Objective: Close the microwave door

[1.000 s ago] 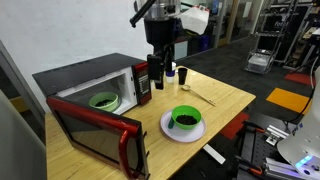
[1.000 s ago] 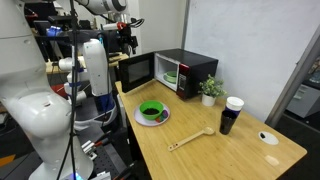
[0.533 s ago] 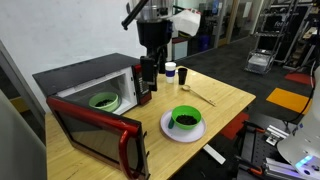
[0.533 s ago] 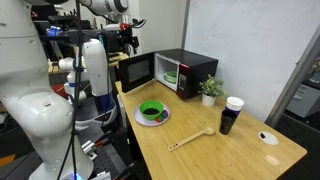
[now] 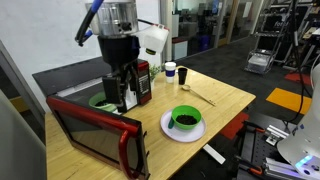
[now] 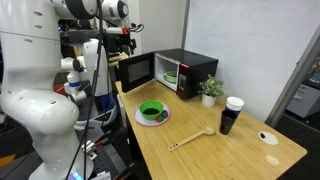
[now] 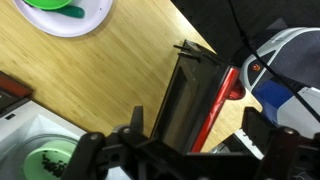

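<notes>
The black microwave [image 5: 80,75] with red trim stands at the table's end, and it also shows in an exterior view [image 6: 190,70]. Its door [image 5: 95,135] hangs wide open, with a red handle [image 5: 128,148]. A green bowl [image 5: 100,100] sits inside. My gripper [image 5: 120,95] hangs in front of the opening, above the door. In the wrist view the gripper [image 7: 197,135] is open, its fingers spread wide. The door's edge and red handle [image 7: 212,95] lie below and between them. I cannot tell whether it touches the door.
A green bowl on a white plate [image 5: 183,122] sits mid-table, and it also shows in the wrist view [image 7: 60,12]. A wooden spoon [image 5: 200,96], a white cup [image 5: 171,70] and a dark cup [image 5: 184,76] lie beyond. A small plant [image 6: 210,90] stands beside the microwave.
The arm has swung from beside the microwave's near corner across and down in front of the opening, over the open door. The door has not moved.
</notes>
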Available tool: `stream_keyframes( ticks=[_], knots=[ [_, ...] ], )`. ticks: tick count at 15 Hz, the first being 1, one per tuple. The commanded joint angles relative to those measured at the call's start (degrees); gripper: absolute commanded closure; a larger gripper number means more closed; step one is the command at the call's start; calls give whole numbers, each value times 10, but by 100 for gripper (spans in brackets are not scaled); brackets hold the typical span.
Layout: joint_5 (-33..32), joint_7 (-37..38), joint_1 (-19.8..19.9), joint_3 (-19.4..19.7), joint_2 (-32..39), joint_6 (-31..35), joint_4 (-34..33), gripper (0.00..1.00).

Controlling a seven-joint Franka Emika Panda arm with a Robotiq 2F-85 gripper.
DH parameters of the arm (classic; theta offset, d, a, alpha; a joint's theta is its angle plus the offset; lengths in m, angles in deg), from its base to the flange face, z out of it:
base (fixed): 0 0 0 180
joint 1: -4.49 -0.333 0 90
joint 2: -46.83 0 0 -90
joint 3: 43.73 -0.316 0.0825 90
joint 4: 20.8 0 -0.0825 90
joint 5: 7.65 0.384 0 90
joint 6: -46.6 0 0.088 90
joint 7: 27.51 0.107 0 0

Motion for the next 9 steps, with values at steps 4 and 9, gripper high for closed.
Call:
stream_keyframes(
  ticks=[4, 9],
  knots=[
    [-10, -16, -72, 13, 125, 31, -146, 0],
    [8, -34, -93, 22, 191, 78, -214, 0]
  ],
)
